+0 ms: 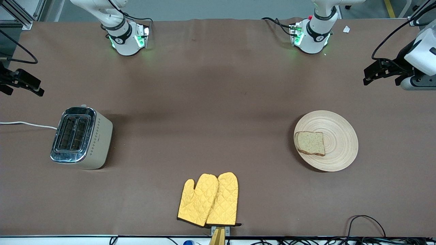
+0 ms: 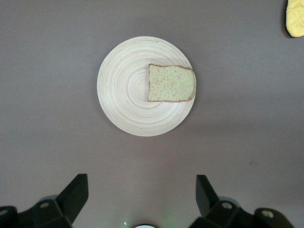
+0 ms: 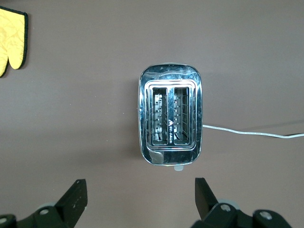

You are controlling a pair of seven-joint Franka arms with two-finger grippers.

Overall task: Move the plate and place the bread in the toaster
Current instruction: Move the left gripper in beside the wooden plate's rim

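While both arms are cut off at the front view's edges, the wrist views show each high up. The left gripper (image 2: 142, 199), fingers spread and empty, hangs over the round wooden plate (image 1: 337, 149) carrying the brown bread slice (image 1: 310, 143). The right gripper (image 3: 141, 202), equally wide and empty, hangs over the cream chrome-topped toaster (image 1: 81, 137), slots empty. Yellow quilted oven mitts (image 1: 208, 200) lie nearest the front camera.

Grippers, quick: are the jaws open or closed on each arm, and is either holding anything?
Left gripper: jaws open, empty, high over the plate and bread.
Right gripper: jaws open, empty, high over the toaster.
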